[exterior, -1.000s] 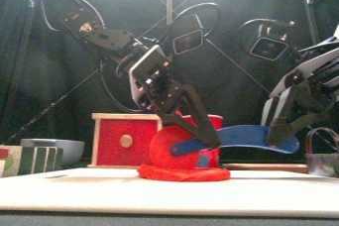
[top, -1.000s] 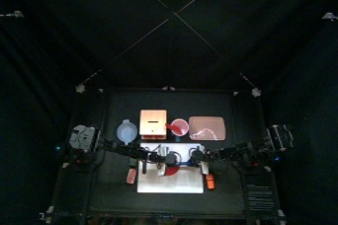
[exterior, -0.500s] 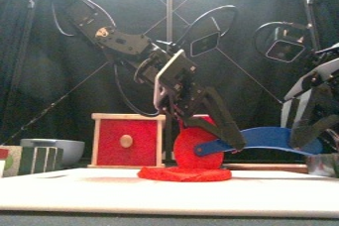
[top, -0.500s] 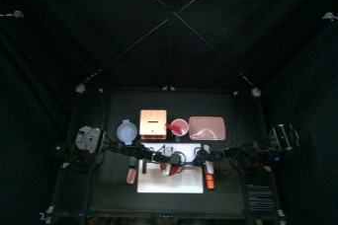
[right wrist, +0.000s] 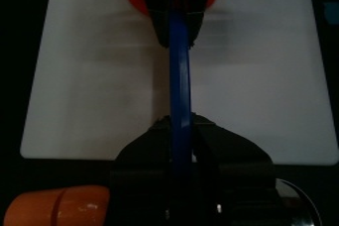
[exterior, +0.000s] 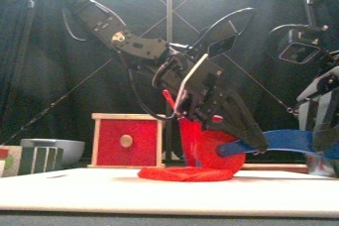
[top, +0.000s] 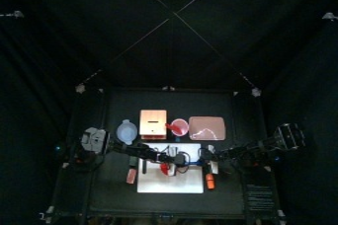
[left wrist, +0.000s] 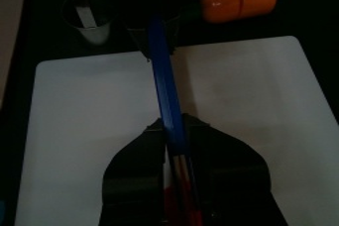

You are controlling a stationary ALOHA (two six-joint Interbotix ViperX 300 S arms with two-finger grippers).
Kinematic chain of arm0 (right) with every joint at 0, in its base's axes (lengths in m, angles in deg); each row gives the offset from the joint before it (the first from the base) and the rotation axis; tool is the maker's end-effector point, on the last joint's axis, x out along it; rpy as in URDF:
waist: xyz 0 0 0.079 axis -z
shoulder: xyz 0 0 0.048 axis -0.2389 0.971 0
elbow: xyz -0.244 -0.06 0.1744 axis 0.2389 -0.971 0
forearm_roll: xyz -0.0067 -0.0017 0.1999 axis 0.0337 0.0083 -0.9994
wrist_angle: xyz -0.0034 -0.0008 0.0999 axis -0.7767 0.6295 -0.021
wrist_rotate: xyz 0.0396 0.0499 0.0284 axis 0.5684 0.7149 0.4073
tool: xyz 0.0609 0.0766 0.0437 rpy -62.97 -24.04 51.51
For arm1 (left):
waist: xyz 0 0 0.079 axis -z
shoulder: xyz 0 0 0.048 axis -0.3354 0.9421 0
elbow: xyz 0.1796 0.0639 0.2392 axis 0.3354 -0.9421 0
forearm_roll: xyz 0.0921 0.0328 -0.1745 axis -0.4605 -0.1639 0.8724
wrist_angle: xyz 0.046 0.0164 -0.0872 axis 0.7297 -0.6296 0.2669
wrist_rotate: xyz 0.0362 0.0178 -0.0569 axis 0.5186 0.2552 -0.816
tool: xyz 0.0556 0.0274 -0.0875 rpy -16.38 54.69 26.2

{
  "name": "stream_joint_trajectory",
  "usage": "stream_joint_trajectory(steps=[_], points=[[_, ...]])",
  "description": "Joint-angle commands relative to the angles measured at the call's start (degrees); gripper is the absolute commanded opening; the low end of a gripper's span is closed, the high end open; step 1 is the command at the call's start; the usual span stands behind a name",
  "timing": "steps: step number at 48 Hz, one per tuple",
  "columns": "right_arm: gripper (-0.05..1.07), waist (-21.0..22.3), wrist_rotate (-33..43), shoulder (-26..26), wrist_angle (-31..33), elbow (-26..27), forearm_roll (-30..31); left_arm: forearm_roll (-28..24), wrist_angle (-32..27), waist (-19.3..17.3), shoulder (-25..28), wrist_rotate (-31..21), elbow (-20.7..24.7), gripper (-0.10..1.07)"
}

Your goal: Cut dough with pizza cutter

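Gripping the cutter (exterior: 276, 142) just above its red wheel, the left gripper (exterior: 219, 121) reaches in from the left, its jaws clenched on the tool. The wheel stands upright on the dough (exterior: 185, 173), a low red lump lying on the white board (exterior: 159, 196) near the table's front. The blue handle runs level from the wheel toward the right, where the right gripper (right wrist: 179, 156) has its jaws closed around the handle's far end; the right wrist view shows the handle passing straight between them. In the left wrist view the same handle leads away from the left jaws across the board. An orange cylinder (left wrist: 239, 0) lies just off the board's edge. A red box (exterior: 126, 141) stands behind the board.
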Motion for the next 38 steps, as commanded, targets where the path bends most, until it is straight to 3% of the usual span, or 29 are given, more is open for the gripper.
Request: stream_joint_trajectory(steps=[1,17,38], points=[[0.18,0.2,0.1,-2.9,0.1,0.7,-0.4,-0.3,-0.7,-0.1,0.3,0.4,0.6,0.44],[0.18,0.2,-0.1,-3.7,1.2,1.0,-0.3,-0.3,-1.7,-0.1,0.4,0.4,0.6,0.44],[0.18,0.2,0.0,-6.8,6.5,0.4,-0.2,-1.0,-1.8,-0.2,2.3,0.4,4.4,0.44]])
